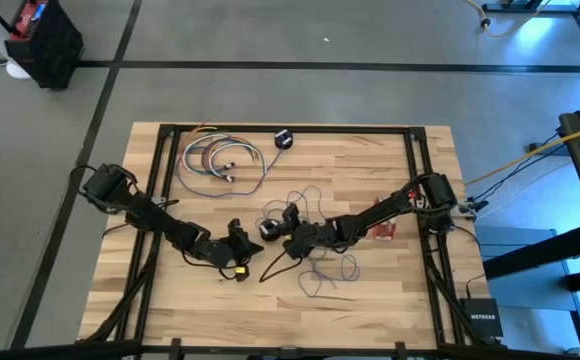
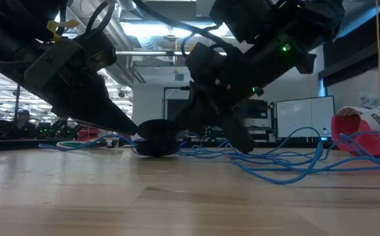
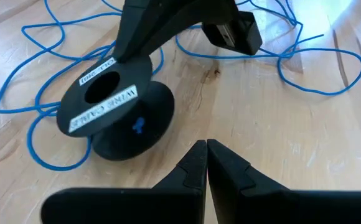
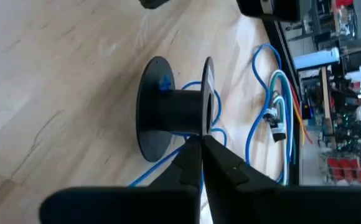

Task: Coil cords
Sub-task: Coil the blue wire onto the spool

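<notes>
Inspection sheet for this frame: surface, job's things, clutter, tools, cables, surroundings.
Surface: light wooden plank tabletop.
Job's things: black plastic spool mid-table, thin blue wire lying loose around it; red-and-white plastic spool beside the right arm.
Clutter: small black round item at the far edge.
Tools: left tool shut, empty, near the spool; right tool shut at the spool's flange rim.
Cables: coiled multicoloured cable loop, far left.
Surroundings: grey floor with black lines.

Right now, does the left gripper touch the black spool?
Apart. In the left wrist view, bare wood shows between the shut left gripper and the spool.
</notes>
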Controlling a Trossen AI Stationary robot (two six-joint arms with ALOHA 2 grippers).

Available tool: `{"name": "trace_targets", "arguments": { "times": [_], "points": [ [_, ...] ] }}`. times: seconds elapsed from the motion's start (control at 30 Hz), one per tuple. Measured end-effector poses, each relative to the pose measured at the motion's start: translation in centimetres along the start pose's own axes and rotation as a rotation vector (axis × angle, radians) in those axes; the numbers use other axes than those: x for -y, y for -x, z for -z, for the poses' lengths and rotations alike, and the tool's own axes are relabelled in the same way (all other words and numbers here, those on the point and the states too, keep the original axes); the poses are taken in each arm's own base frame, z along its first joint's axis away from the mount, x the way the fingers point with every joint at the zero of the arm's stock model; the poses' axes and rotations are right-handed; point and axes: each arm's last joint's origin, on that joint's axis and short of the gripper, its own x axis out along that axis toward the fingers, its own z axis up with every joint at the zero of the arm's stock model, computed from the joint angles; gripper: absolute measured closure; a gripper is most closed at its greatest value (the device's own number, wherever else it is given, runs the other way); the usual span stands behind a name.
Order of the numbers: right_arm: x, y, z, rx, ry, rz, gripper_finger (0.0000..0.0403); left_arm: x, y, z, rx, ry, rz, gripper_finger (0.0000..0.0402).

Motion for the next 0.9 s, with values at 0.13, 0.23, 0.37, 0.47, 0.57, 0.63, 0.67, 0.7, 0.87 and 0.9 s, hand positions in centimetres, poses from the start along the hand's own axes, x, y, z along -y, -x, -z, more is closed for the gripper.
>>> {"name": "trace_targets", "arguments": {
  "times": [0.13, 0.23, 0.37, 0.47, 0.57, 0.63, 0.67, 0.7, 0.87, 0.9],
  "points": [
    [-0.2, 0.8, -0.5, -0.044, -0.012, 0.035, 0.0394, 0.1, 0.1, -0.1, 0.009, 0.017, 0.009, 0.0396],
    [0.1, 2.2, -1.3, -0.041, -0.019, 0.041, 0.0397, 0.7, 0.5, -0.5, 0.037, 0.023, 0.040, 0.0396],
    [1.7, 4.7, -2.2, -0.001, -0.149, 0.012, 0.0396, 2.1, 1.5, -2.6, 0.102, 0.001, 0.099, 0.0396],
    [2.5, 6.0, -2.1, 0.016, -0.257, -0.062, 0.0399, 3.2, 2.5, -4.9, 0.191, -0.069, 0.117, 0.0396],
    [3.1, 6.9, -2.2, 0.039, -0.388, -0.128, 0.0398, 4.0, 3.4, -7.5, 0.297, -0.169, 0.061, 0.0396],
    [3.0, 7.2, -2.2, 0.060, -0.462, -0.203, 0.0398, 4.1, 3.5, -9.2, 0.361, -0.263, -0.035, 0.0396],
    [2.9, 7.1, -2.1, 0.062, -0.485, -0.234, 0.0399, 4.0, 3.4, -10.2, 0.389, -0.295, -0.073, 0.0396],
    [2.8, 7.0, -2.0, 0.063, -0.504, -0.260, 0.0399, 3.9, 3.3, -11.0, 0.412, -0.316, -0.095, 0.0396],
    [2.4, 6.8, -1.9, 0.046, -0.556, -0.294, 0.0399, 2.8, 2.4, -12.8, 0.421, -0.290, -0.127, 0.0396],
    [2.3, 6.8, -1.9, 0.040, -0.565, -0.297, 0.0399, 2.6, 2.2, -12.7, 0.401, -0.275, -0.129, 0.0396]
  ]
}}
